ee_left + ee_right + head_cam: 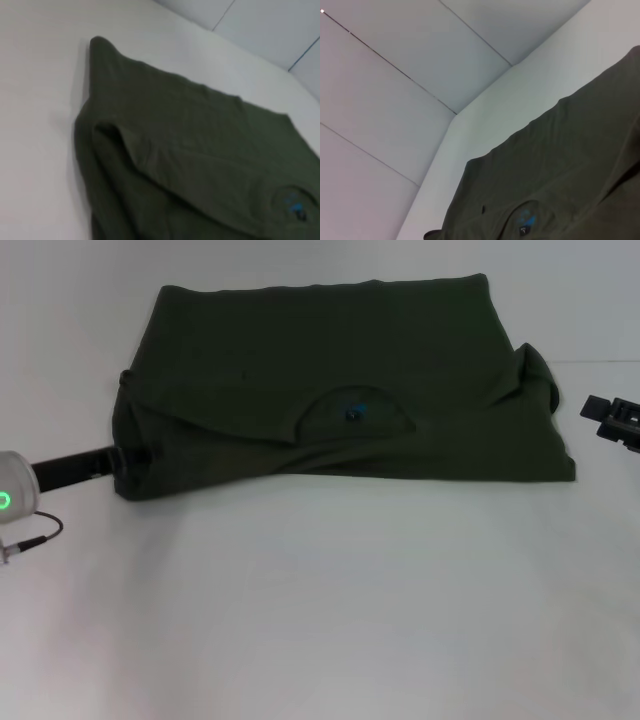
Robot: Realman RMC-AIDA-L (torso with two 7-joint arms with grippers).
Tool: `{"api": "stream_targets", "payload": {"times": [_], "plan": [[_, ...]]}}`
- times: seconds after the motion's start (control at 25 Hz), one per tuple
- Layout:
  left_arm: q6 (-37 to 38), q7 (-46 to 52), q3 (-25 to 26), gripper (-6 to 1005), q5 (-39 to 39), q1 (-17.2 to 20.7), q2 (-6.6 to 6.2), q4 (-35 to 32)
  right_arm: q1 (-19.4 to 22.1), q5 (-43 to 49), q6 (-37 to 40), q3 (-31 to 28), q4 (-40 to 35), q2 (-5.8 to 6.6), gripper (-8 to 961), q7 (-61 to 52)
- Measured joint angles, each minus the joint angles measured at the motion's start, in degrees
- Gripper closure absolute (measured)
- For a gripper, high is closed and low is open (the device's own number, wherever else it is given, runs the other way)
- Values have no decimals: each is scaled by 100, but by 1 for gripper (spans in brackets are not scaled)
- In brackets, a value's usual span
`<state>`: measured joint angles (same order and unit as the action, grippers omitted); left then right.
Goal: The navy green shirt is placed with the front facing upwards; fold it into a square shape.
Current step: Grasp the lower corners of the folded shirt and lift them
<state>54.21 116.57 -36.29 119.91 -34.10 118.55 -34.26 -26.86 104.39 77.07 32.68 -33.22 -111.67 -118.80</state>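
Note:
The navy green shirt lies spread across the far half of the white table, its round collar and small blue label toward me. The left side is folded inward along a diagonal crease, and cloth bunches at the right edge. My left gripper is at the shirt's near-left corner, touching the cloth. My right gripper hovers off the shirt's right edge, apart from it. The label shows in the left wrist view, and the label also shows in the right wrist view.
Bare white tabletop fills the whole near half in front of the shirt. Pale wall panels rise behind the table's far edge. A thin cable hangs from my left arm at the left border.

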Motion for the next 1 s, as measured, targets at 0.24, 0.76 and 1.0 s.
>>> {"api": "stream_targets", "payload": {"times": [0.24,0.76,1.0], "plan": [[-300,-10,-118,530,53,-62,8,264,-4,4,7,-5,17,-14,247,-26],[-489,12,-118,555,156,-65,10,335,57,-16,2,-15,71,-14,248,-30],[-460,5,-132,567,182,-115,18,428,59,-15,-9,-16,71,-22,249,-30]]}}
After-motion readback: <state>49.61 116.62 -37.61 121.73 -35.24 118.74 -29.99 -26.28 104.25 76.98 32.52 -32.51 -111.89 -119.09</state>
